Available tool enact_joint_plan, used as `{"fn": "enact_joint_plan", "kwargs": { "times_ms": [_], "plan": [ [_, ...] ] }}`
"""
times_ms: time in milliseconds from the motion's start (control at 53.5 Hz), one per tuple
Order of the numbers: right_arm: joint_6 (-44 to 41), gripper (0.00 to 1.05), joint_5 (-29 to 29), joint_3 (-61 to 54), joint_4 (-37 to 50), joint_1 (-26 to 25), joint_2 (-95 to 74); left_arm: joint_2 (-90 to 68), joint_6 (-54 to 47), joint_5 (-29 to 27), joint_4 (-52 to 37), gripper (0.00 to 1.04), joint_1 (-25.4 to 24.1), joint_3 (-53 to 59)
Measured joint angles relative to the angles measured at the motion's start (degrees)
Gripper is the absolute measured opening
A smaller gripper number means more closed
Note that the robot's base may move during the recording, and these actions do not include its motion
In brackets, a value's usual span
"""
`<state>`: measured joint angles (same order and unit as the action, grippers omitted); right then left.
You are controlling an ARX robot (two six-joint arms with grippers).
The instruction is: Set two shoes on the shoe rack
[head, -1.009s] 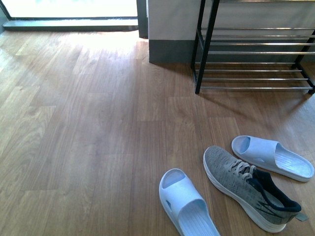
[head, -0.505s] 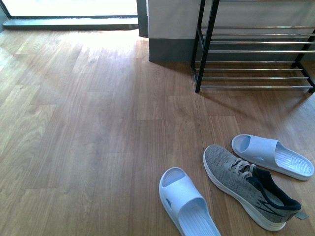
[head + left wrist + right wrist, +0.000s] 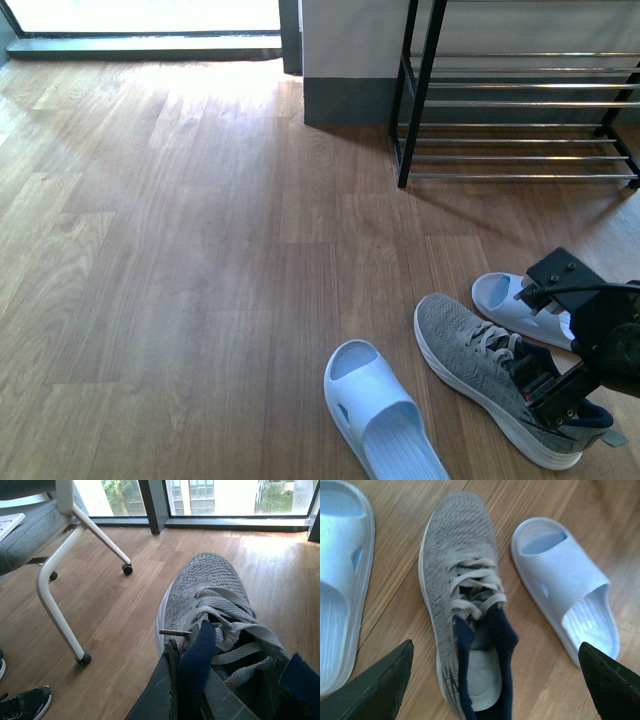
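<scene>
1. The right gripper (image 3: 495,647) hangs over the heel opening of a grey knit sneaker with thick white sole and navy collar (image 3: 462,580), its jaws wide apart.
2. The left gripper (image 3: 190,700) has its jaws clamped on the side edge of the navy collar of the matching second grey knit sneaker (image 3: 205,585), whose toe points towards the window.
3. The first sneaker lies upright on the wooden plank floor (image 3: 200,250) between two pale moulded slide sandals. One (image 3: 385,420) is on its left, and the other (image 3: 505,300) is on its right, partly hidden by the right arm.
4. The black-framed shoe rack with chrome bar shelves (image 3: 420,100) stands against the wall, well apart from that sneaker.
5. A white tubular chair leg on casters (image 3: 57,605) stands near the held sneaker.
</scene>
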<state>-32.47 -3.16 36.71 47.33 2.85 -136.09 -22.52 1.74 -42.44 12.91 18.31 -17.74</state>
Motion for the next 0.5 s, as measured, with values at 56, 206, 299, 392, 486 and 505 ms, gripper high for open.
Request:
{"fn": "enact_joint_plan", "kwargs": {
  "times_ms": [56, 206, 299, 392, 486, 505],
  "plan": [
    [-0.83, 0.96, -0.33, 1.09, -0.87, -0.26, -1.92, 0.00, 0.00, 0.00, 0.00, 0.02, 0.00, 0.00],
    [-1.44, 0.96, -1.53, 3.82, -2.80, -1.22, -6.10, 0.00, 0.00, -0.02, 0.00, 0.02, 0.00, 0.00],
    [-0.55, 0.96, -2.05, 5.09, -4.20, -1.44, -7.67, 0.00, 0.00, 0.00, 0.00, 0.02, 0.00, 0.00],
    [-0.13, 0.96, -3.43, 6.34, -5.49, -1.40, -9.60, 0.00, 0.00, 0.00, 0.00, 0.02, 0.00, 0.00],
    [1.07, 0.96, -4.07, 8.24, -5.44, -1.31, -12.35, 0.00, 0.00, 0.00, 0.00, 0.02, 0.00, 0.00],
    [1.31, 0.96, -4.24, 8.68, -5.42, -1.29, -12.92, 0.00, 0.00, 0.00, 0.00, 0.02, 0.00, 0.00]
  ]
}}
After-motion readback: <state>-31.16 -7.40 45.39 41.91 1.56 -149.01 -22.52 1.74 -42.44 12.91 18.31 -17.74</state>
